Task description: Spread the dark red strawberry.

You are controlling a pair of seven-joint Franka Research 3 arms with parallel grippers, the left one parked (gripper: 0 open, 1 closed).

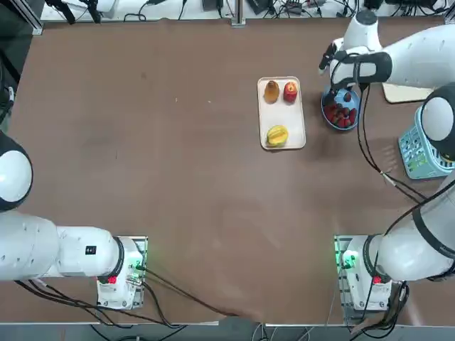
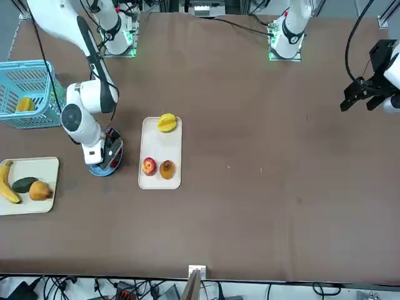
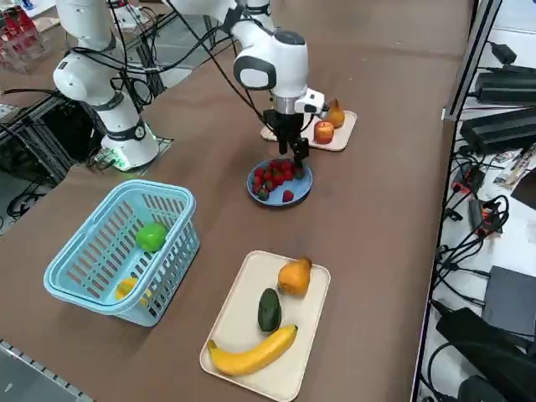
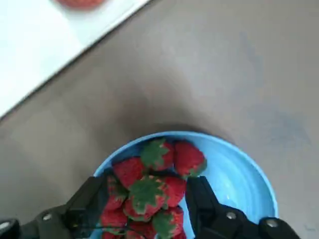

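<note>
Nearest you on the brown bench (image 3: 394, 209), by its right edge, lies a cream tray (image 3: 226, 339) with a banana (image 3: 251, 353), an avocado (image 3: 269, 309) and a pear (image 3: 294, 276). Beside it stands a light blue basket (image 3: 92, 260) holding a green fruit (image 3: 152, 237). Farther along that edge, your hand (image 4: 144, 199) hangs released over the blue bowl (image 4: 239, 174), fingers (image 4: 87, 199) spread around the piled strawberries (image 4: 149, 191); no berry is gripped. Just past the bowl, a second tray (image 1: 284, 135) carries three fruits. Beyond the bench's right edge, cables and black boxes (image 3: 511, 126) fill the room.
</note>
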